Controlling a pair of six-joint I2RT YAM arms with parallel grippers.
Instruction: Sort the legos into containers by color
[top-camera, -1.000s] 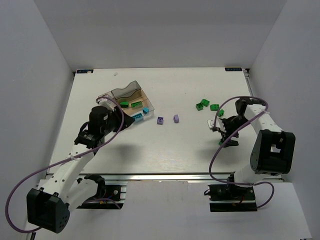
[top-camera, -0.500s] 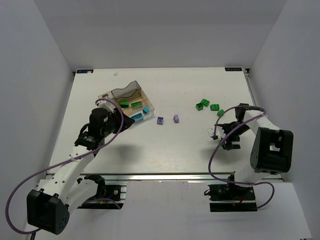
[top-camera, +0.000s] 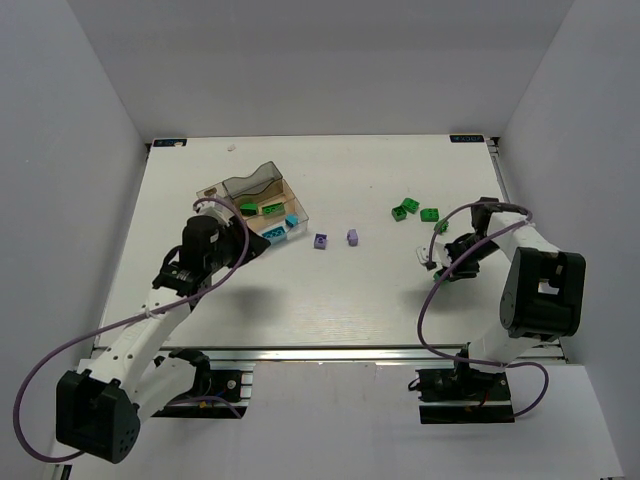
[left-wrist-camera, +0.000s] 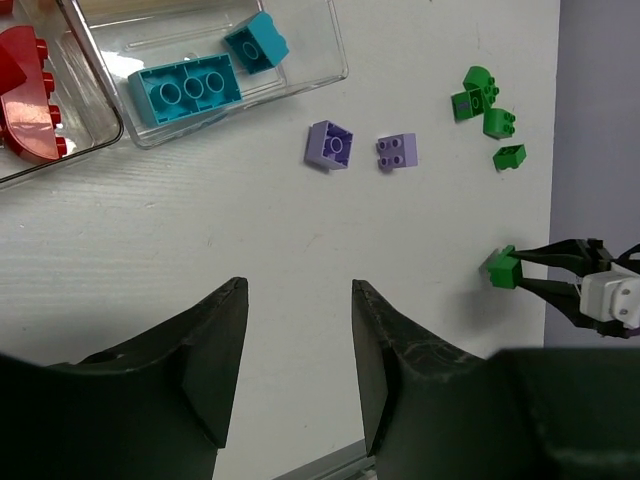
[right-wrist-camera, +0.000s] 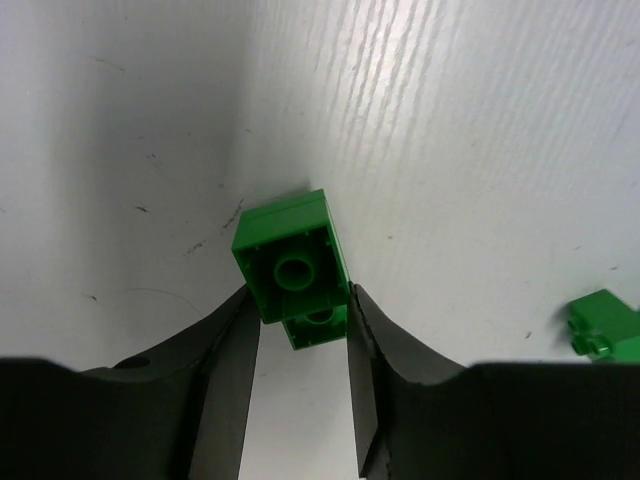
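Observation:
My right gripper (right-wrist-camera: 300, 296) is shut on a small green lego (right-wrist-camera: 292, 262), with a jaw pressed against each of its sides, low over the table on the right (top-camera: 437, 251). The left wrist view shows the same lego (left-wrist-camera: 503, 268) at the tips of the right gripper. My left gripper (left-wrist-camera: 298, 290) hangs open and empty just in front of the clear box (top-camera: 303, 213). The box's containers hold cyan legos (left-wrist-camera: 186, 90), red ones (left-wrist-camera: 25, 95) and green ones (top-camera: 271, 208). Two pale purple legos (left-wrist-camera: 330, 145) (left-wrist-camera: 397, 152) lie right of the box.
Four loose green legos (left-wrist-camera: 472, 95) (left-wrist-camera: 500, 122) (left-wrist-camera: 510, 156) lie near the table's right edge, beyond my right gripper. The box's smoky lid (top-camera: 250, 182) stands raised at its back. White walls close in the table on three sides.
My right jaws have closed from wide open onto the green lego, and the right wrist has shifted slightly. The left arm has hardly moved.

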